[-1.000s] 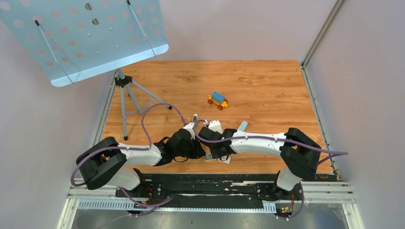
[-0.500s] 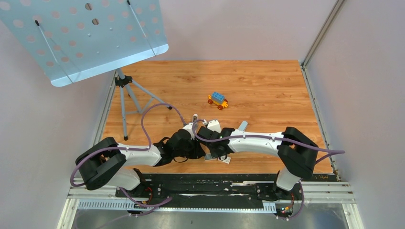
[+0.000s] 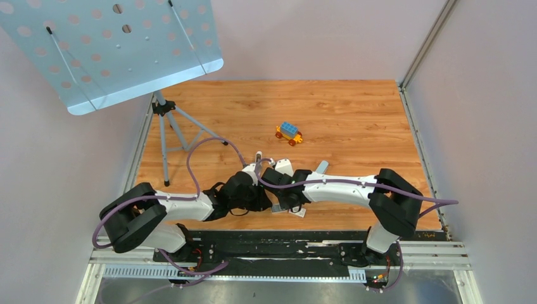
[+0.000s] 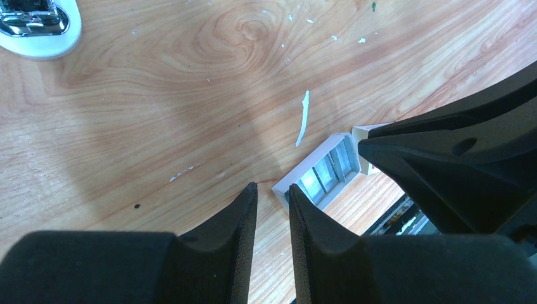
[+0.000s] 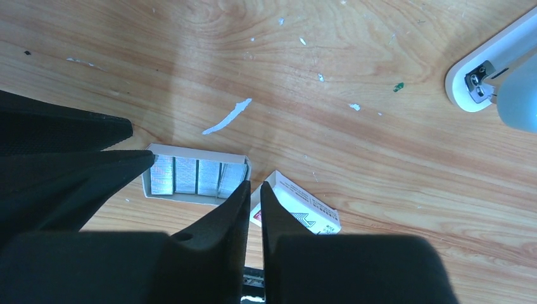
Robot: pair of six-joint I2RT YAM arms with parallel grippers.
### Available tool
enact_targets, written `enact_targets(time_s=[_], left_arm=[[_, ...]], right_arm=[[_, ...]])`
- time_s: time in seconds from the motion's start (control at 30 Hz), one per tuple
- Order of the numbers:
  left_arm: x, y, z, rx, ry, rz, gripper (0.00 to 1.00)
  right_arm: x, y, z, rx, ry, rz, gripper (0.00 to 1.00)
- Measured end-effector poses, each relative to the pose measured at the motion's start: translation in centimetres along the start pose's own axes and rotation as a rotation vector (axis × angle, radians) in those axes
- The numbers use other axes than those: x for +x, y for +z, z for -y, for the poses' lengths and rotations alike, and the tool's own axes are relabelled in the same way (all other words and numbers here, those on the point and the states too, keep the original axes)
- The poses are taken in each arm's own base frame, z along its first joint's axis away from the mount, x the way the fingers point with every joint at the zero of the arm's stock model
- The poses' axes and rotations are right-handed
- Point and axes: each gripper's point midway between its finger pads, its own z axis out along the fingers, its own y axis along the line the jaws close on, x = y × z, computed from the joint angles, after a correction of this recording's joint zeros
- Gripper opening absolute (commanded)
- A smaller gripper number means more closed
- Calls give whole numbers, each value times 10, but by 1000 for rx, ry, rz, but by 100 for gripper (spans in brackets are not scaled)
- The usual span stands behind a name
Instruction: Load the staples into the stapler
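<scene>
As right claw (image 5: 254, 185) overlaps tray (image 5: 196, 152) | grip on staples (image 5: 187, 176) unclear | stapler (image 5: 487, 63) cropped

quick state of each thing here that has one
stapler: lying open, untouched
staples: in their tray, side by side
tray: slid out of its box, flat
box: lying beside the tray
left gripper: narrow gap, tips at tray's corner, grip unclear
right gripper: nearly closed at tray's end, grip unclear

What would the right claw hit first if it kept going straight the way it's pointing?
The right claw would likely touch the end wall of the white tray holding the staples; depth is unclear.
</scene>
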Motion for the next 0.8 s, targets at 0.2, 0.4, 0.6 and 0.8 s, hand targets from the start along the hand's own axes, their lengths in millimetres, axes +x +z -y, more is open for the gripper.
enact_targets(time_s=[0.2,0.4,0.6,0.8], left_arm=[[0,-4,0,5,-4,8,36],[-9,-12,-1,-9,-8,58,40],[-26,-26,-1,-32,-11,138,42],[-30,-33,-10,-67,-16,170,42]], right_arm=[[-3,0,-3,-11,9,10,15],[-3,-1,-9,-26,9,21,16],[-4,-2,-12,-35,8,27,16],[-5,-1,-15,-37,6,27,16]])
